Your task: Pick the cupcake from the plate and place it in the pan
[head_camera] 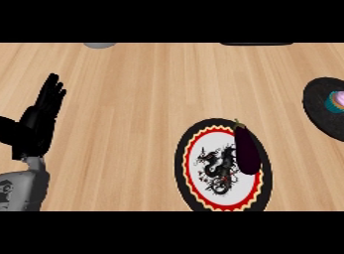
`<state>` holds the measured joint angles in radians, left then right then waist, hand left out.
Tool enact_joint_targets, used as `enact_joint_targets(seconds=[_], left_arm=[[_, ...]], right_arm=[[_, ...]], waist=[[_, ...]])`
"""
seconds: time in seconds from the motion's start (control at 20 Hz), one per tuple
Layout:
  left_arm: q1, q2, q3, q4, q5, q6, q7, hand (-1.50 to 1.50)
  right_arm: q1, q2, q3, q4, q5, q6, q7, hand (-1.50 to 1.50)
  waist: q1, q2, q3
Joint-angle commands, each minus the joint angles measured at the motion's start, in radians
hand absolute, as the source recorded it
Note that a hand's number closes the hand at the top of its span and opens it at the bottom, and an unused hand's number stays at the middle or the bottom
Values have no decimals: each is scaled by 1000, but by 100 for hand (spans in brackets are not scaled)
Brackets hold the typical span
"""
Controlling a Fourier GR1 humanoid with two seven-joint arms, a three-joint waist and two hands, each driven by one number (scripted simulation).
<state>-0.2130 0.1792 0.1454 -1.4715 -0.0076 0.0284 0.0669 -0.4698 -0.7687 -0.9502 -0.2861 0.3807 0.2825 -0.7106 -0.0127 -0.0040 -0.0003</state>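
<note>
head view, steeply down on a pale wooden counter (145, 99). nearest, in the lower left corner: grey left forearm (17, 187), coming up from the bottom edge. lower centre, a little right of the middle: round plate (182, 163) with a black rim, then a red ring with a yellow scalloped edge, then a white middle bearing a black dragon figure. lying on the plate's right side: a dark purple eggplant (246, 151), lengthwise up the frame, stem end toward the top, covering part of the rim and red ring there. above the forearm, at mid left: black left hand (31, 126), open, fingers straight, close together and pointing toward the top of the frame, thumb spread out to the left; curled round nothing, resting well apart from the plate. farther back, at the right edge in the upper half: dark round plate (324, 116), partly cut off by the frame, apart from the plate to its lower left. sitting on the dark plate, toward its upper right: the cupcake (342, 101), upright, teal wrapper, pink icing, small red dot on top; well apart from the hand. farthest, along the top edge: a grey rounded object (99, 44) left of centre and a flat dark object (257, 43) to the right, both mostly cut off; cannot tell what either is.
</note>
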Motion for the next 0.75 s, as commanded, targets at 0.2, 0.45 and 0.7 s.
enact_joint_targets(seconds=[0.2, 0.45, 0.7], left_arm=[[-36, -18, -12, 4, -21, 35, 39, 0], [-3, 10, 22, 33, -3, 5, -33, 0], [-23, 19, 21, 0, 24, -19, 32, 0]], right_arm=[[237, -36, -24, -156, -110, 242, -38, -150], [377, 28, -36, -340, -186, 315, 18, -150], [497, 153, -35, -657, -254, 284, 166, -150]], waist=[[-25, -7, -4], [-24, -5, -5], [-12, -1, -4]])
